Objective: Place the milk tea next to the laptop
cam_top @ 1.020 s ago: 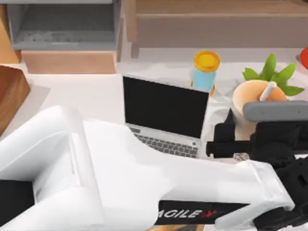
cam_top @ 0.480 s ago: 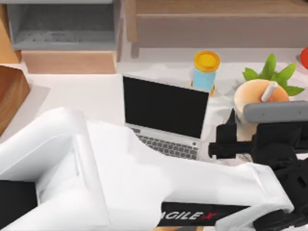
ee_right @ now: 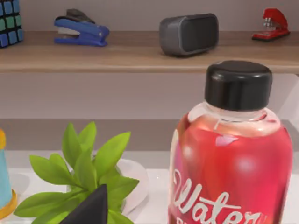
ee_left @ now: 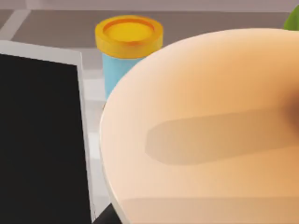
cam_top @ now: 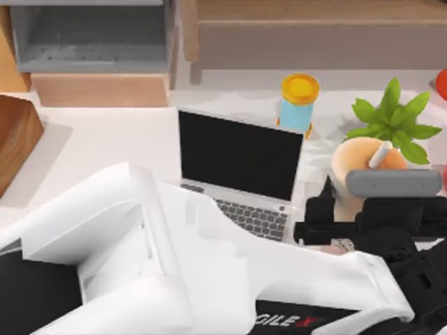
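The milk tea [cam_top: 357, 162], a peach-tan cup with an orange lid and white straw, stands just right of the laptop [cam_top: 241, 166]. My left gripper [cam_top: 351, 206] is shut on the cup from the near side, and one black finger shows on the cup's left. In the left wrist view the cup [ee_left: 205, 135] looms very close, beside the laptop's black screen [ee_left: 39, 140]. The laptop is open and faces the front. A dark fingertip of my right gripper [ee_right: 91, 210] shows near the plant.
A blue cylinder with a yellow lid [cam_top: 299, 103] stands behind the laptop's right corner. A green plant [cam_top: 392, 122] sits behind the cup, with a red water bottle [ee_right: 231, 163] beside it. A wooden shelf [ee_right: 140, 51] at the back carries staplers and a speaker.
My left gripper has carried the milk tea a little left and toward the front, closer to the laptop. More of the plant behind it now shows.
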Available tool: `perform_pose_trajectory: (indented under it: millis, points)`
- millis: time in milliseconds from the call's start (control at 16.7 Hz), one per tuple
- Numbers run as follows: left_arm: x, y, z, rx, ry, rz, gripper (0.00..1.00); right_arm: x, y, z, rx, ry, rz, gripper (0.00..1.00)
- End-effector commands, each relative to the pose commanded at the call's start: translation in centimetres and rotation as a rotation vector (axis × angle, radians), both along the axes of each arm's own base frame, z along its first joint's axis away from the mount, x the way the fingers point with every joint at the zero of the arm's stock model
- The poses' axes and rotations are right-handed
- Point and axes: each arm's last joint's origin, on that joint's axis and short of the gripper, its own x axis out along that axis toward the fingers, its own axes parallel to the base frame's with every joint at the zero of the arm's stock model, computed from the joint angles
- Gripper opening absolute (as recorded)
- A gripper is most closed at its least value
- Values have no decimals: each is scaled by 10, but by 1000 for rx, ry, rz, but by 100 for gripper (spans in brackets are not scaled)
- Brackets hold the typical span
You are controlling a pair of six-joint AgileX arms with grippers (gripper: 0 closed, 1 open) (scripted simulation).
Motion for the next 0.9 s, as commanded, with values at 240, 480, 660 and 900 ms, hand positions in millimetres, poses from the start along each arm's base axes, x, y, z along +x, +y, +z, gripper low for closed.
perform_pose_trajectory:
  millis: [240,480,660,900]
  points:
    - [0,0,0,0,0,0,8,0,0,0,0,0,0,100]
    - [0,0,0,0,0,0,38,0,0,0,0,0,0,100]
    - [0,0,0,0,0,0,60,0,0,0,0,0,0,100]
    - [0,0,0,0,0,0,90,0,0,0,0,0,0,100]
